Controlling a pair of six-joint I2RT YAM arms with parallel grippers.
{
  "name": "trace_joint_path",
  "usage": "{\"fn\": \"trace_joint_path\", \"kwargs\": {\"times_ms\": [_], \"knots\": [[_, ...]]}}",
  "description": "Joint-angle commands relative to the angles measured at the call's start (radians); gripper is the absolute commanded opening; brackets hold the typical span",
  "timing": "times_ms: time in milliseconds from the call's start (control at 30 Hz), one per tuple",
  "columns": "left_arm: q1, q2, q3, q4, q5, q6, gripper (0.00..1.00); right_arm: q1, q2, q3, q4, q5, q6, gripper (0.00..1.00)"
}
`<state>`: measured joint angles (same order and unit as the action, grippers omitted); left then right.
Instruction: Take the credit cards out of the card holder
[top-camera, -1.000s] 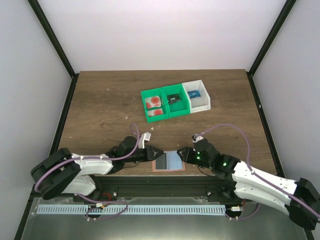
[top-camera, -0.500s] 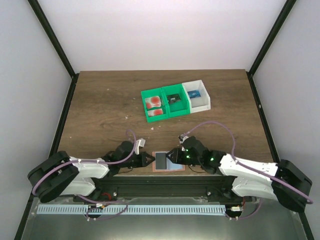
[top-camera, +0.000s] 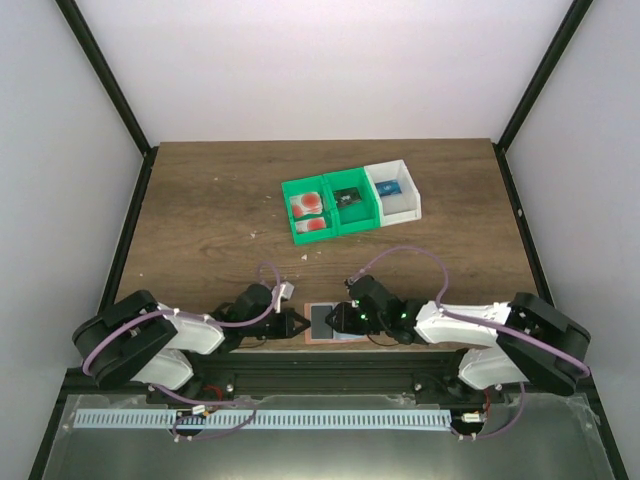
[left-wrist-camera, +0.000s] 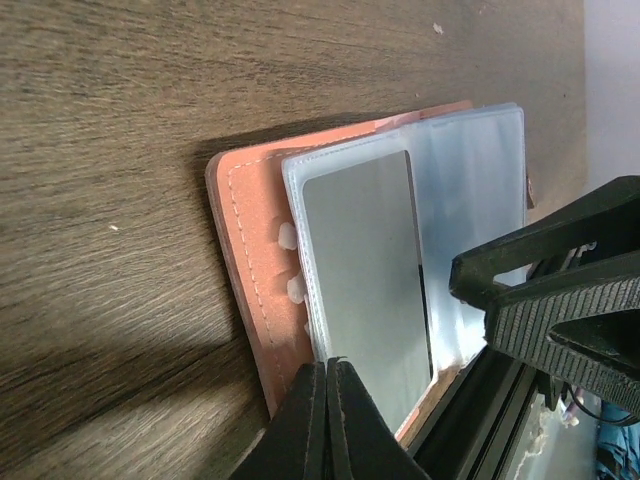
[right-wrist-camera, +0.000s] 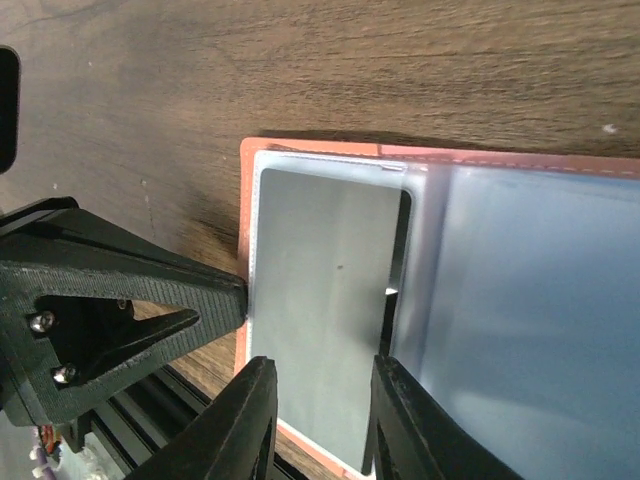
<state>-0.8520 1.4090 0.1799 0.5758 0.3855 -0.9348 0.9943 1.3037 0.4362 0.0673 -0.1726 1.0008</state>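
Note:
The card holder (top-camera: 352, 337) lies open and flat at the table's near edge, salmon-pink with clear blue-grey pockets (left-wrist-camera: 245, 250) (right-wrist-camera: 500, 158). A dark grey card (top-camera: 322, 322) sits in its left pocket (left-wrist-camera: 365, 270) (right-wrist-camera: 320, 280). My left gripper (top-camera: 297, 325) is shut, with its tips (left-wrist-camera: 327, 365) at the left pocket's outer edge; I cannot tell if it pinches the sleeve. My right gripper (top-camera: 340, 318) is open, its fingers astride the grey card's near end (right-wrist-camera: 320, 400). Two pale credit cards with red blots (top-camera: 310, 213) lie in the green bin.
A green two-compartment bin (top-camera: 335, 232) and a white bin (top-camera: 408, 212) stand mid-table, with small dark and blue items in the other compartments. The black frame rail (top-camera: 320, 360) runs directly below the holder. Small white crumbs lie on the wood.
My right gripper has moved left across the holder to stand over the grey card. My left gripper has drawn back to the holder's left edge.

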Motion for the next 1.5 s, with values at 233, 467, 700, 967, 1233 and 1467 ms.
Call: {"fn": "trace_joint_path", "kwargs": {"times_ms": [233, 467, 700, 967, 1233, 1467], "knots": [[0.003, 0.002, -0.037, 0.048, -0.022, 0.017, 0.00, 0.009, 0.049, -0.014, 0.069, 0.004, 0.019, 0.23], [0.000, 0.012, -0.028, 0.037, -0.019, 0.027, 0.00, 0.009, 0.031, -0.003, 0.020, 0.038, 0.020, 0.24], [-0.007, -0.074, -0.002, -0.021, -0.019, 0.004, 0.01, 0.009, 0.055, -0.006, 0.041, 0.023, 0.020, 0.24], [-0.020, -0.051, 0.014, -0.058, -0.063, 0.013, 0.00, 0.008, 0.058, -0.019, 0.063, 0.022, 0.029, 0.24], [-0.021, 0.089, -0.009, 0.081, -0.020, 0.013, 0.00, 0.009, 0.051, -0.024, 0.058, 0.025, 0.028, 0.25], [-0.025, 0.153, -0.014, 0.116, 0.002, 0.005, 0.00, 0.008, 0.054, -0.026, 0.069, 0.022, 0.033, 0.25]]}}
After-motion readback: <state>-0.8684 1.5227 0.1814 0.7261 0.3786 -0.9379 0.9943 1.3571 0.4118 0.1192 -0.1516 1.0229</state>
